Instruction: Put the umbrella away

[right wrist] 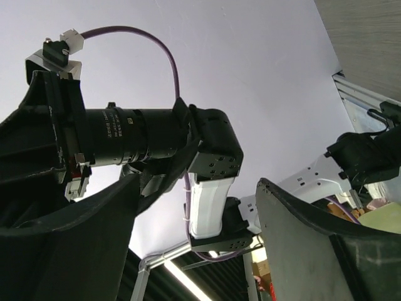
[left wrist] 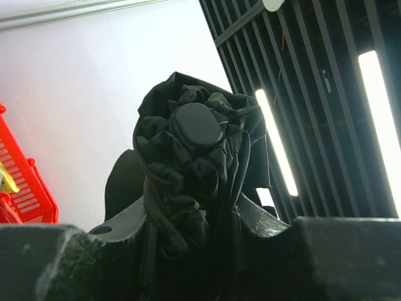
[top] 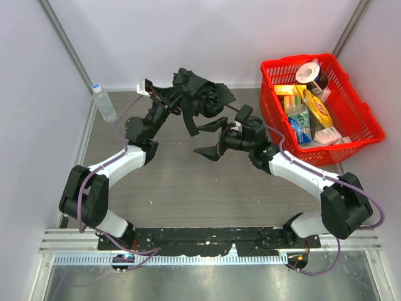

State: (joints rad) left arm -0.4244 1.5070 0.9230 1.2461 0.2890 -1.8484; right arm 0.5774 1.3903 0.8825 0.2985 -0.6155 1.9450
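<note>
A grey wooden table (top: 188, 188) seen from above, with two robot arms mounted at its near edge. A red plastic basket (top: 369, 128) of groceries sits at the far right. Over the far middle of the table, the black umbrella (top: 203, 97) is folded into a crumpled bundle and held off the surface. The left gripper (top: 178, 106) is clamped on the bundle, with fabric bunched between its fingers. The right gripper (top: 212, 139) hangs just beside the umbrella, fingers spread wide apart and holding nothing. A clear water bottle (top: 104, 103) stands at the far left.
</note>
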